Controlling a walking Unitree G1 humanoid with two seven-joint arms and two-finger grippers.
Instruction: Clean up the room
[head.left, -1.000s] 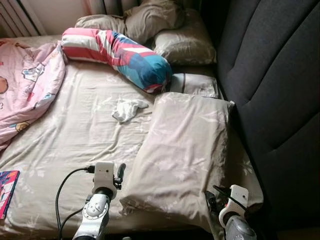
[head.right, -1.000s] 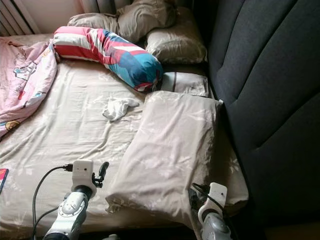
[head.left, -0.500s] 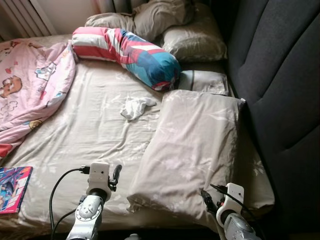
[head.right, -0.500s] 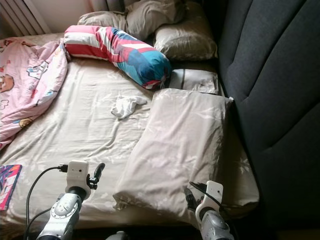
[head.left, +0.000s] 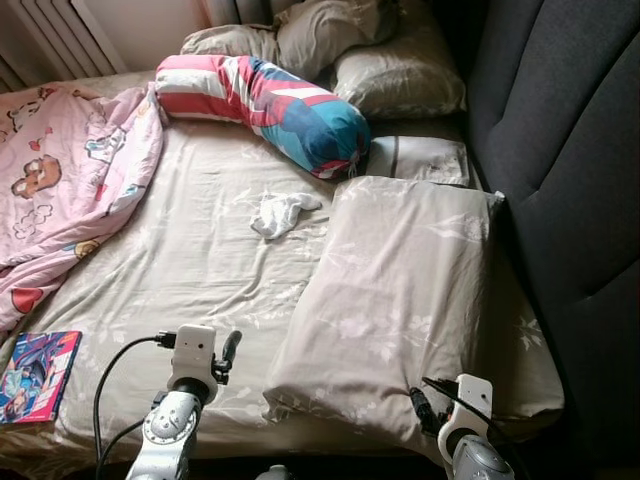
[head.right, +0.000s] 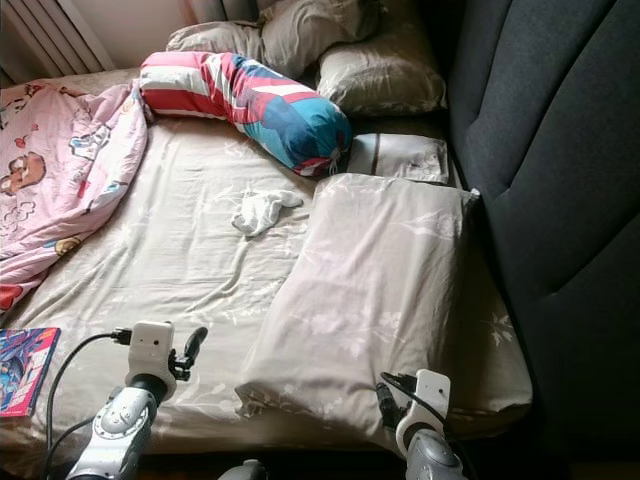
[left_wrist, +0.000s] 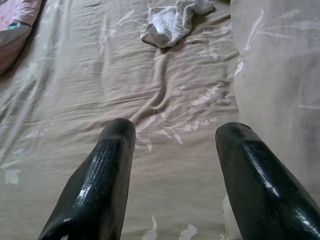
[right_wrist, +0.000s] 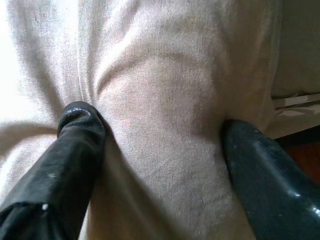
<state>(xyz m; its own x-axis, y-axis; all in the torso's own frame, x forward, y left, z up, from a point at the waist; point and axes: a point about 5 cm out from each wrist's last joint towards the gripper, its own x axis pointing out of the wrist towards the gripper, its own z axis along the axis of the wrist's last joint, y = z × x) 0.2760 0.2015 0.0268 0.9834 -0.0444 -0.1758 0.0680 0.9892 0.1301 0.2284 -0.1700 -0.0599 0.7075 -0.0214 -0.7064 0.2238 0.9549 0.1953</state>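
Right wrist view has the right gripper (right_wrist: 160, 145) spread wide across the near end of the large beige pillow (head.left: 400, 290), its two black fingers (right_wrist: 75, 150) pressing into the fabric on either side of a fold; cloth bunches between them, but the fingers stand far apart and have not closed on it. From the head cameras this gripper sits at the pillow's near corner, by the bed's front edge.

The left gripper (left_wrist: 172, 170) also stands open, fingers (left_wrist: 107, 170) well apart with nothing between them, hovering over the bare beige bedsheet (head.left: 190, 260) just beside the pillow's left side. Past its tips, a crumpled white cloth (left_wrist: 172, 22) lies on the sheet, near the far left corner of the pillow.

Beyond the pillow's far end rests a small grey-edged flat cushion (head.left: 418, 160), touching it or nearly so. A striped bolster (head.left: 270, 105) in red, white and blue lies at an angle across the sheet, its blue end just beside that cushion and above the white cloth. Two more beige pillows (head.left: 400, 75) are piled farther back, behind the bolster. A dark padded headboard (head.left: 570, 170) runs along the pillow's right side. Well to the pillow's left, a pink printed blanket (head.left: 60, 190) is heaped on the sheet, and a colourful book (head.left: 38, 375) lies near the bed's front edge below it.
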